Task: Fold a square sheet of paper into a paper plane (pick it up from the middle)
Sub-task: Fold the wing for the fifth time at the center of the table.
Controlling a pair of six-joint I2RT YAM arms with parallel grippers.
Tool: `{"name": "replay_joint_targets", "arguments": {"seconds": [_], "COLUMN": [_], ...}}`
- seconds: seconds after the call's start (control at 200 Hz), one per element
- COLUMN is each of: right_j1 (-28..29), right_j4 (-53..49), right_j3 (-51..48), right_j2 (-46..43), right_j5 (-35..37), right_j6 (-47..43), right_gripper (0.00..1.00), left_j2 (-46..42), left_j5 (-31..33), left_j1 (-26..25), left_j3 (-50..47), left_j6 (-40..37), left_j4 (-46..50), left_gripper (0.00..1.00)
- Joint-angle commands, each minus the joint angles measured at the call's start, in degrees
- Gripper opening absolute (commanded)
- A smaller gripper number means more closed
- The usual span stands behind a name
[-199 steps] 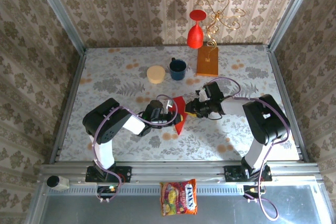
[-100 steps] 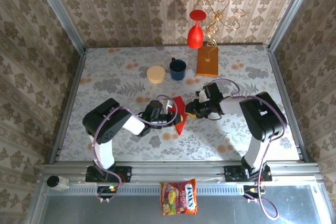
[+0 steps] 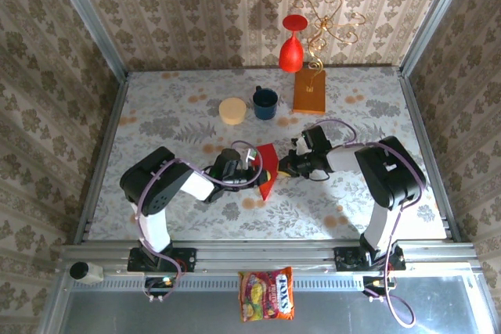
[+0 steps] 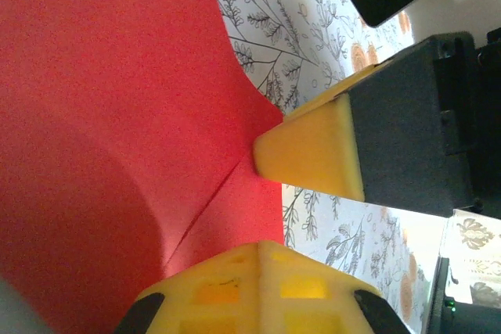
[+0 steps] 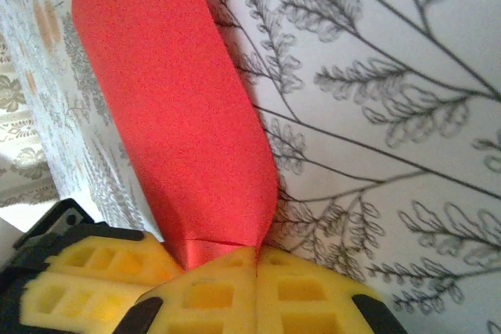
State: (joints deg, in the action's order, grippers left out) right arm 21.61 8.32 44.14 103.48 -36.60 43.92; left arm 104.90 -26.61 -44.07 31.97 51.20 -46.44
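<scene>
In the top external view, the square sheet of paper (image 3: 267,184) stood creased at the centre of the table (image 3: 172,127), with the left gripper (image 3: 254,170) touching its left side and the right gripper (image 3: 279,167) its right. In the left wrist view, the red sheet (image 4: 102,115) filled the left of the frame, and the left gripper (image 4: 258,263) at the bottom edge had its yellow pads closed on the crease. In the right wrist view, the curled sheet (image 5: 172,107) ran from upper left to bottom centre, where the right gripper (image 5: 257,262) pinched its lower end.

Creased, bowed red sheet of paper (image 3: 265,187) near the table (image 3: 156,115) centre.
</scene>
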Motion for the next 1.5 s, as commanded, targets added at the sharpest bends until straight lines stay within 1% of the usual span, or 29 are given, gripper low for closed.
{"name": "replay_joint_targets", "arguments": {"seconds": [0.0, 0.035, 0.125, 0.26, 0.425, 0.525, 0.55, 0.67, 0.7, 0.84, 0.935, 1.02, 1.135, 1.245, 1.37, 1.5], "right_j1": [0.30, 0.41, 0.93, 2.92, 4.72, 5.76, 5.96, 6.86, 7.02, 7.73, 8.18, 8.58, 8.80, 8.81, 8.81, 8.83], "right_j4": [0.03, -0.04, -0.41, -4.95, -9.32, -12.02, -12.81, -14.95, -15.34, -16.74, -16.93, -16.97, -17.35, -17.54, -17.55, -17.59], "right_j3": [-3.06, -4.09, -6.90, -9.75, -12.79, -12.81, -12.63, -12.17, -11.98, -11.01, -10.75, -10.49, -9.96, -9.41, -8.98, -8.72], "right_j2": [-3.17, -4.20, -7.57, -14.22, -21.42, -23.33, -25.28, -26.92, -27.13, -26.93, -26.82, -26.55, -26.34, -26.09, -25.47, -25.16], "right_j5": [3.01, 4.07, 7.03, 13.75, 20.40, 22.71, 23.23, 25.62, 25.93, 26.74, 27.06, 27.20, 27.15, 27.02, 26.89, 26.84], "right_j6": [1.96, 2.64, 4.28, 6.05, 9.54, 10.13, 10.13, 10.82, 11.01, 11.12, 11.39, 11.71, 11.80, 12.06, 12.14, 12.15], "right_gripper": [0.00, 0.00, 0.00, 0.00, 0.00, 0.00, 0.00, 0.00, 0.00, 0.00, 0.00, 0.00, 0.00, 0.00, 0.00, 0.00], "left_j2": [-3.49, -4.36, -6.82, -10.87, -15.09, -16.68, -17.17, -19.26, -19.61, -19.55, -18.29, -16.62, -13.61, -11.13, -9.53, -8.74], "left_j5": [2.47, 3.34, 6.54, 14.07, 24.90, 30.57, 32.17, 41.37, 43.51, 50.60, 53.23, 54.09, 53.40, 51.75, 49.89, 49.30], "left_j1": [0.48, 0.48, -0.16, -2.54, -8.19, -11.80, -12.72, -17.68, -18.87, -23.54, -26.22, -27.87, -29.62, -31.01, -31.42, -31.94], "left_j3": [-0.33, -0.03, 0.36, 1.04, 2.00, 1.80, 1.65, 1.43, 1.44, 1.66, 3.01, 4.14, 6.31, 8.16, 8.99, 9.49], "left_j6": [-2.79, -3.40, -5.14, -8.98, -14.16, -16.35, -16.92, -20.37, -20.99, -24.61, -26.96, -28.38, -30.45, -32.37, -32.90, -33.26], "left_j4": [5.10, 6.81, 11.15, 19.18, 27.78, 29.88, 30.36, 33.12, 33.73, 33.81, 33.13, 31.72, 30.03, 28.25, 26.16, 25.34], "left_gripper": [0.00, 0.00, 0.04, 0.11, 0.20, 0.24, 0.24, 0.27, 0.29, 0.31, 0.35, 0.37, 0.43, 0.46, 0.49, 0.52]}}
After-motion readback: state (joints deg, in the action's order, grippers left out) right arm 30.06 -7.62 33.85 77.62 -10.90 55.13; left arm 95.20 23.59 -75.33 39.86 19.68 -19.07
